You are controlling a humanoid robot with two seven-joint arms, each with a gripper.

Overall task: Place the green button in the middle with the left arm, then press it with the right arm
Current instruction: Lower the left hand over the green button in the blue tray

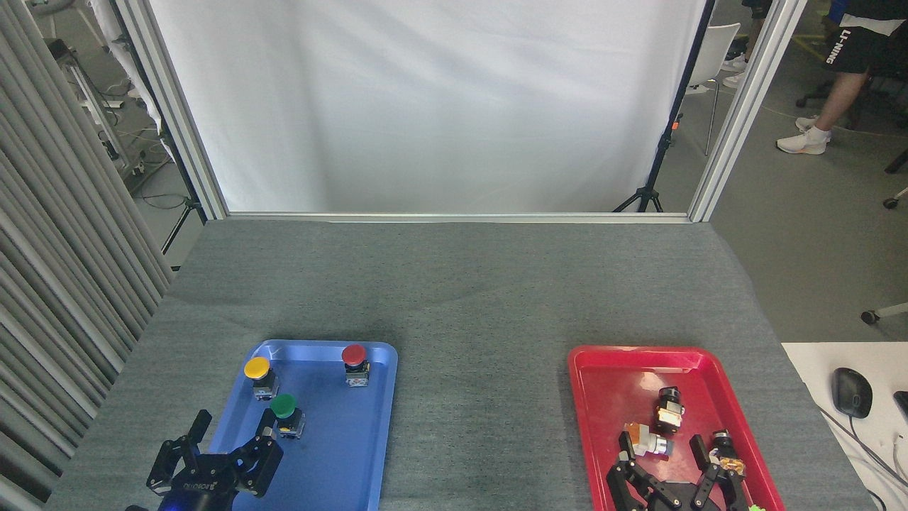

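**Green button waits in the blue tray, both grippers at the near edge**

The green button stands upright in the blue tray, toward the tray's left side. Farther back in the same tray the yellow button stands near the far left corner and the red button near the far right corner. All three are apart from one another, the green one nearest the yellow.

The left gripper rises from the near left corner of the scene, over the tray's near left edge. Its fingers are spread wide, with nothing between them. One fingertip appears just left of the green button's base in the view; whether it touches cannot be told. The other finger reaches up over the grey cloth outside the tray.

The middle, the strip of grey cloth between the two trays, is bare.

The right gripper comes up from the near edge over the red tray. Its fingers are parted and grip nothing. A white and orange switch part lies just beside its left finger, a black and cream part lies farther back, and an orange and black part sits by its right finger.

At the far right, beyond the cloth, a computer mouse rests on a white table. A person's legs show in the far right background.
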